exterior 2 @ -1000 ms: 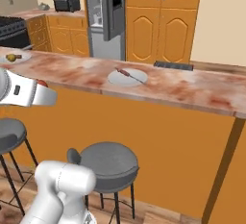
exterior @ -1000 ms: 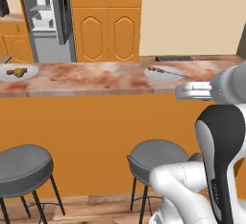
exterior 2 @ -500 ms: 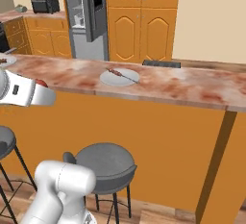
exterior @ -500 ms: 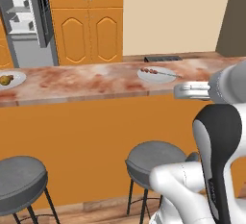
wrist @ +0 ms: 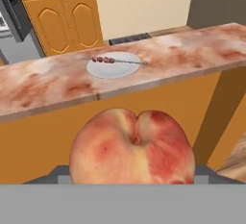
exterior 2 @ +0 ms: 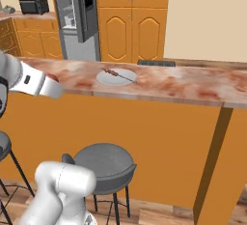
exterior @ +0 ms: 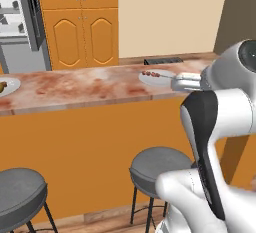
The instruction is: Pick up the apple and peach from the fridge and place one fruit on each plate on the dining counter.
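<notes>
The claw (wrist: 132,182) is clamped on the peach (wrist: 132,146), carried short of the bench (wrist: 48,86). The target plate (wrist: 114,66) lies ahead and slightly left of the fruit, on the bench top; a skewer (wrist: 120,60) with small dark-red pieces rests across it. A second plate (exterior: 7,86) far left holds something yellowish-brown, too small to name.
</notes>
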Available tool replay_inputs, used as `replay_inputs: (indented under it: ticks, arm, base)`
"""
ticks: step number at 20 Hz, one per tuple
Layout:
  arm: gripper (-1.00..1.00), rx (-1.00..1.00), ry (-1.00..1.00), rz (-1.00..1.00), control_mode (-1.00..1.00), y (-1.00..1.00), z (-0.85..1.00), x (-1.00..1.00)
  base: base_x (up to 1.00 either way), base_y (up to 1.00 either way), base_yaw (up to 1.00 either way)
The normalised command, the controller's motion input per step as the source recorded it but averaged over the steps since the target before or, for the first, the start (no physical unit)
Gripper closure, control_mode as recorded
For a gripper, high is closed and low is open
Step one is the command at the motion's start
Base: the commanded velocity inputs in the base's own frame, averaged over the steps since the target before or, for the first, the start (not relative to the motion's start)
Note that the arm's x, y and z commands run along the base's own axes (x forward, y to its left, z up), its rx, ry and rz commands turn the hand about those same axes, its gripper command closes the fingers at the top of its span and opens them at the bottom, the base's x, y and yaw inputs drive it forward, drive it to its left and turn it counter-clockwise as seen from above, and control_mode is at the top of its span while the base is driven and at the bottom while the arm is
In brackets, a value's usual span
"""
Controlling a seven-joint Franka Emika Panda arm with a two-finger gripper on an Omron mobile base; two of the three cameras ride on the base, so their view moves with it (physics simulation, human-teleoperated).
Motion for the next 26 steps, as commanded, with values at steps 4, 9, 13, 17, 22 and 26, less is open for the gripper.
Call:
replay_inputs:
  ticks: [4, 9, 13, 17, 22, 26]
  arm:
    - [1.0, 0.19, 0.16, 0.0, -1.0, -0.14, -0.1, 1.0]
    - [1.0, 0.2, 0.16, 0.09, -1.0, -0.28, -0.2, 1.0]
    - [1.0, 0.13, 0.12, 0.04, -1.0, -0.17, -0.21, 1.0]
    - [1.0, 0.02, 0.16, 0.0, -1.0, -0.05, -0.09, 1.0]
    - [1.0, -0.02, 0.16, -0.03, -1.0, 0.0, -0.27, 0.8]
    - [1.0, -0.02, 0.11, -0.11, -1.0, -0.02, -0.34, 0.62]
  base:
    - [0.0, 0.0, 0.0]
    - [0.0, 0.0, 0.0]
    - [0.0, 0.0, 0.0]
    - [0.0, 0.0, 0.0]
    - [0.0, 0.0, 0.0]
    - [0.0, 0.0, 0.0]
